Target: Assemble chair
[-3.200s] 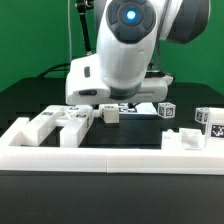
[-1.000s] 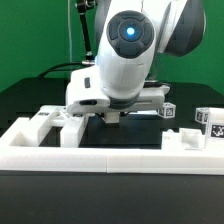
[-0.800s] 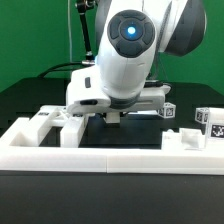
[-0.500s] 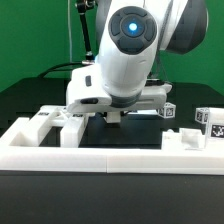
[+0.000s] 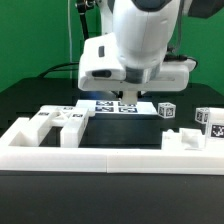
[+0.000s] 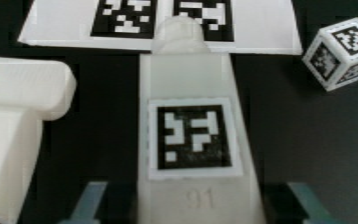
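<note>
A long white chair part [image 6: 194,130] is being straddled by the gripper [image 6: 197,203] near the middle of the table's [image 5: 25,100] far edge; the fingers [image 6: 98,200] are being held closed on either side of the part, so it is being clasped; the part's long axis is being presented straight out from between the jaws, its tagged face upward and its narrower end reaching the near edge of the marker board [image 6: 149,22]; the jaws are thus being set across the part's width, judged the right alignment for the present grasp at the near end; a bulky white piece [image 6: 16,110] is lying just beside the part on one flank, and a tagged cube [image 6: 345,55] is resting near the marker board's corner on the other; in the exterior view the gripper [image 5: 128,95] is being carried above the marker board [image 5: 118,106], with the part itself largely hidden beneath it.
</note>
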Tool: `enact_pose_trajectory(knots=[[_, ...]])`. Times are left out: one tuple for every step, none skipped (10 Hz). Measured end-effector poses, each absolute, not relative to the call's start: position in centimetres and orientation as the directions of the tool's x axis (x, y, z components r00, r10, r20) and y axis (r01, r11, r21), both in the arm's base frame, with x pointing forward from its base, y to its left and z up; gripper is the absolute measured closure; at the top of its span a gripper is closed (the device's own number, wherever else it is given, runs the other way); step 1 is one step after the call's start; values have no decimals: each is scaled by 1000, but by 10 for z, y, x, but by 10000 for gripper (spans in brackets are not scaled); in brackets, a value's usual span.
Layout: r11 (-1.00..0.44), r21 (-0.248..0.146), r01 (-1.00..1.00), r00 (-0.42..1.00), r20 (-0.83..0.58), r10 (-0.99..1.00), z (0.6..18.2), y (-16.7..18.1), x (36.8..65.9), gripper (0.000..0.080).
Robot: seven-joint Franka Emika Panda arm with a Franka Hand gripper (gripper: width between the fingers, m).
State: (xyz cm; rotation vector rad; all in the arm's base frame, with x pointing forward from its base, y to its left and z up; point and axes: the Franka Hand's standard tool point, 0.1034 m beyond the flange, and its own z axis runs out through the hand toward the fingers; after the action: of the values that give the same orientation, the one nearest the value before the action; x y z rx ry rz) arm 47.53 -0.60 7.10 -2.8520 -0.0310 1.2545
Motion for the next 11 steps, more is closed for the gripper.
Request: enact_pose_trajectory(knots=[[-1000,-30,10,700,-714,28,68,-7,480,507],[-1000,-29,10,699,-714,28,67,-7,479,507],[-1000,-27,12,723,-691,28,65,-8,484,507],[-1000,-25,16,772,-635,29,64,-8,493,507],[-999,-26,22,822,-569,33,70,-6,504,507],[-1000,-25,15,854,-520,26,85,-1,517,507],[-1000,-21,0,869,-495,11,96,3,530,507],[-1000,-4,-25,904,-427,-21,105,5,548,507],[-1000,-6,-12,948,-318,-10,103,4,556,507],[-1000,-4,-14,967,-253,-13,101,3,552,507],[-1000,-1,-14,985,-170,-14,102,2,557,507]])
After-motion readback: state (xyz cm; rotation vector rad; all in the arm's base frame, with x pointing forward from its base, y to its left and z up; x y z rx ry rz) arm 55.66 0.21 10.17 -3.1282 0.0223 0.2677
